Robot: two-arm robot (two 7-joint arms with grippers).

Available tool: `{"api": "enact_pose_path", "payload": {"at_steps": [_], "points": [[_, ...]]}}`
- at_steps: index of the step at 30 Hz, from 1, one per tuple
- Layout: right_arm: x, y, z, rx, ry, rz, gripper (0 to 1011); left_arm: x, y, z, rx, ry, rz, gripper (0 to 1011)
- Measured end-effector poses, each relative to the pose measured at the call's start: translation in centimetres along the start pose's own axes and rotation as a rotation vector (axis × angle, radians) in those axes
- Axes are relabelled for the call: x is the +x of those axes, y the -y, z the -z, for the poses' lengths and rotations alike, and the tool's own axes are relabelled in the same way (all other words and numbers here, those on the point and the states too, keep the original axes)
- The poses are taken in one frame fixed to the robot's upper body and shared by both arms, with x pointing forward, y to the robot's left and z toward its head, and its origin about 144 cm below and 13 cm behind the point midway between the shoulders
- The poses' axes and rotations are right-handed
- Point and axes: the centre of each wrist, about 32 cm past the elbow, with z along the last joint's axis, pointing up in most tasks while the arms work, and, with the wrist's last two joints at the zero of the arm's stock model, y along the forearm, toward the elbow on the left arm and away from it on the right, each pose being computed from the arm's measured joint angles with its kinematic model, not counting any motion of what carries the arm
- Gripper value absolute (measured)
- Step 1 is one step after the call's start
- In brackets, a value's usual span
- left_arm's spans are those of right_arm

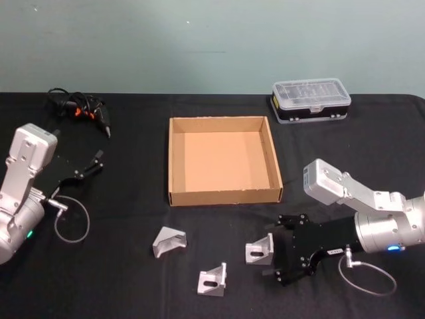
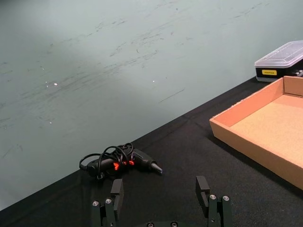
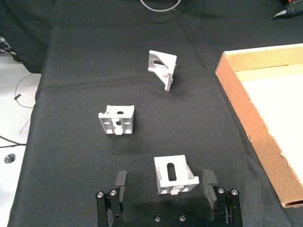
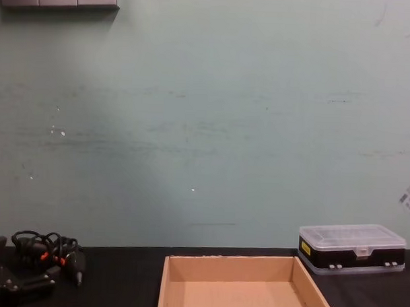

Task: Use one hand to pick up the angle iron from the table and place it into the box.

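three grey metal brackets lie on the black table (image 1: 99, 286), nr its front edge. the front bracket (image 1: 212, 280) is nearest, on its own. a bit farther & to the right, the right gripper (image 1: 271, 254) is low over the table, pointing left, fingers spread wide w/ the right bracket (image 1: 259, 250) btwn them. the right wrist view shows a gap on each side, so it grips nothing. the left bracket (image 1: 169, 240) lies well apart to the left. farther back, at the left side, is the left gripper (image 1: 89, 166), fingers also spread wide, holding nothing. mid table is the cardboard box (image 1: 226, 197); all 3 brackets lie outside it, nearer than its front wall. at the far edge: a tangle of cables (image 1: 80, 106) on the left, a plastic case (image 1: 311, 100) on the right.
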Motion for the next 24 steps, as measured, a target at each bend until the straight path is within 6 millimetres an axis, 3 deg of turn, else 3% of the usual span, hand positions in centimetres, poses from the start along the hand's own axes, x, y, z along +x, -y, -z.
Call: {"api": "enact_pose_path", "payload": {"at_steps": [8, 18, 20, 24], "points": [[0.05, -0.22, 0.12, 0.001, -0.002, 0.001, 964, 0.00, 0.00, 0.00, 0.000, 0.000, 0.000, 1000], [0.03, -0.16, 0.04, -0.011, 0.005, 0.024, 707, 0.00, 0.00, 0.00, 0.000, 0.000, 0.000, 1000], [0.05, -0.12, 0.04, -0.012, 0.006, 0.027, 599, 0.00, 0.00, 0.00, 0.000, 0.000, 0.000, 1000], [0.04, -0.07, 0.08, -0.012, 0.008, 0.030, 481, 0.00, 0.00, 0.00, 0.000, 0.000, 0.000, 1000]]}}
